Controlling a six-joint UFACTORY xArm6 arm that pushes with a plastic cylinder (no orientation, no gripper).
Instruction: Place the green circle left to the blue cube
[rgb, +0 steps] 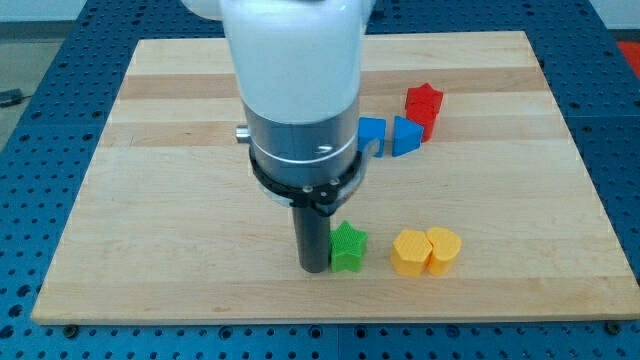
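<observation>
My tip (315, 267) rests on the wooden board (150, 200) near the view's bottom, right against the left side of a green star (349, 247). No green circle shows; the arm's wide body (300, 110) hides part of the board's middle. A blue block (372, 133), partly covered by the arm, sits right of the arm at mid-height; its shape is unclear. A second blue block (406, 135), wedge-like, sits just right of it.
A red star (424, 104) stands above and right of the blue blocks. Two yellow blocks, a hexagon-like one (409, 253) and a heart-like one (444, 250), touch each other right of the green star. A blue perforated table surrounds the board.
</observation>
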